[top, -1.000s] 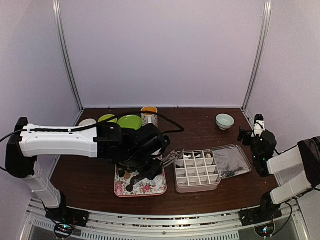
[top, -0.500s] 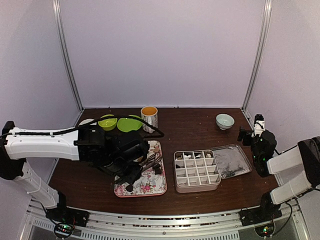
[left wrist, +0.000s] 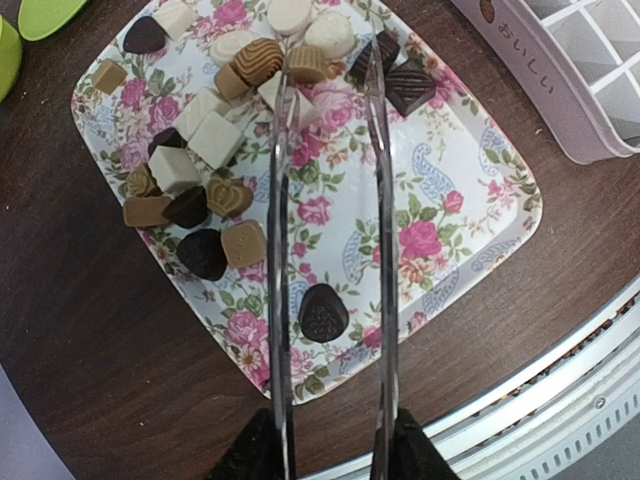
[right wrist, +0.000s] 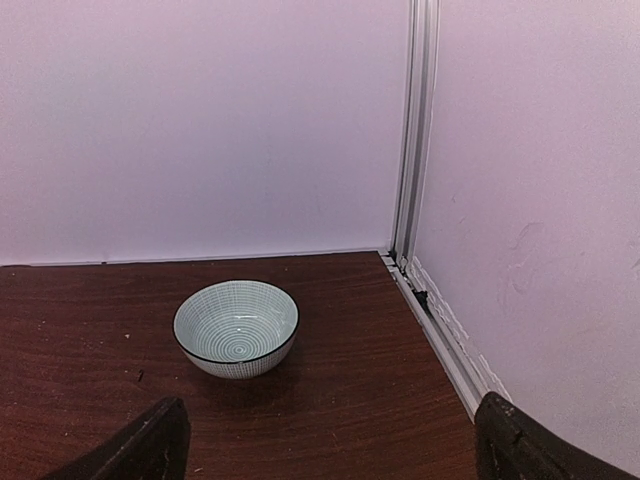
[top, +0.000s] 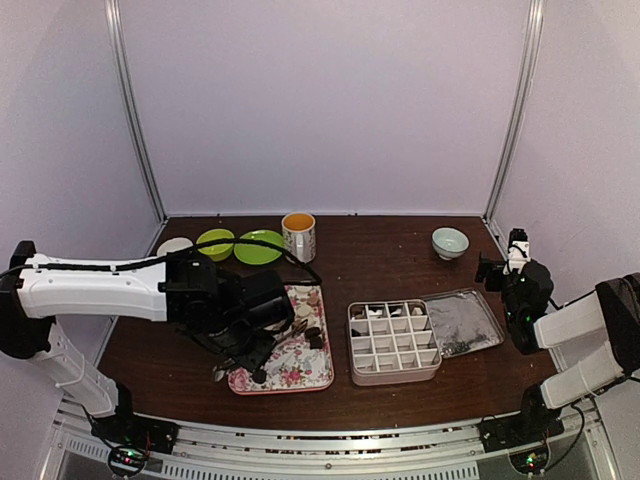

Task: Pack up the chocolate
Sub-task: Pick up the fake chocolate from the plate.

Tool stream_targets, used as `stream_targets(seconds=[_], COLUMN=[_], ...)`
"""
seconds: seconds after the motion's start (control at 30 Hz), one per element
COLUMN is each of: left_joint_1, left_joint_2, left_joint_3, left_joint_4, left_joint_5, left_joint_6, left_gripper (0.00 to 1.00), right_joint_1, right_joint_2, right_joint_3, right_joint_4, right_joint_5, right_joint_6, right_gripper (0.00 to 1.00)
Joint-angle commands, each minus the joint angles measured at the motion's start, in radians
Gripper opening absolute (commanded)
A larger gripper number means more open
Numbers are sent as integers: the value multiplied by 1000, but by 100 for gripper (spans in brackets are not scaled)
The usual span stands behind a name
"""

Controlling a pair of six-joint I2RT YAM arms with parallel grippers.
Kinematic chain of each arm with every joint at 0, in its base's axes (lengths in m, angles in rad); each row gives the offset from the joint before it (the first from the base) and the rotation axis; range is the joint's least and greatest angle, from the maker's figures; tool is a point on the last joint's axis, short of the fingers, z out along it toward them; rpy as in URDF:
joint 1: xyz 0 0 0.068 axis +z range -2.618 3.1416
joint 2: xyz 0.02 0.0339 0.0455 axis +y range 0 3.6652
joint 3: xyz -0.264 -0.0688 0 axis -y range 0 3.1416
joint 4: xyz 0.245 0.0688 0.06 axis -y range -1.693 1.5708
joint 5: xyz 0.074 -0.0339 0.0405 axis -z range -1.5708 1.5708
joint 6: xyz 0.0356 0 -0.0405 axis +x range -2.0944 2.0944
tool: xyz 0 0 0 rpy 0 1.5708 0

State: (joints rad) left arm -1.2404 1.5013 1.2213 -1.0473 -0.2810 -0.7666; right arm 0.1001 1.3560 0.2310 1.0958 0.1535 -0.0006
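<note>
1. My left gripper (left wrist: 330, 452) is closed partway on the handle end of the metal tongs (left wrist: 378, 250). Their two arms reach straight ahead of it, parted, with nothing pinched between them.
2. The chocolate (left wrist: 215, 140) lies loose on the floral tray (left wrist: 450, 210) below the tongs, mostly ahead and to the left. One dark heart (left wrist: 323, 312) sits under the gap between the arms, close to the gripper.
3. I judge each piece light, stiff and smooth, so it may squirt from metal tips, and a hard squeeze could scar it.
4. I would pinch one low, across its flat sides, gently.
5. The divided box (left wrist: 560, 90) lies ahead to the right.
6. My right gripper (right wrist: 330, 450) stands wide and empty, with a small bowl (right wrist: 236, 327) ahead of it.
</note>
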Motion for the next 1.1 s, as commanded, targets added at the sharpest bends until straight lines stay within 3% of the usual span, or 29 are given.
stream_targets(seconds=[0.0, 0.37, 0.9, 1.07], left_joint_1=[6, 19, 35, 35], left_joint_2=[22, 66, 129, 135], left_joint_3=[-1, -2, 30, 37], left_joint_4=[-2, 48, -7, -31], left_joint_5=[-24, -28, -88, -96], left_joint_6=[-31, -91, -114, -119], left_gripper=[38, 40, 38, 32], right_joint_1=[-5, -5, -5, -4], right_joint_2=[2, 2, 2, 2], right_joint_3=[13, 14, 13, 14], right_joint_4=[1, 1, 0, 1], right_joint_5=[4, 4, 3, 4], right_joint_6=[1, 1, 1, 1], right_gripper=[100, 100, 100, 100])
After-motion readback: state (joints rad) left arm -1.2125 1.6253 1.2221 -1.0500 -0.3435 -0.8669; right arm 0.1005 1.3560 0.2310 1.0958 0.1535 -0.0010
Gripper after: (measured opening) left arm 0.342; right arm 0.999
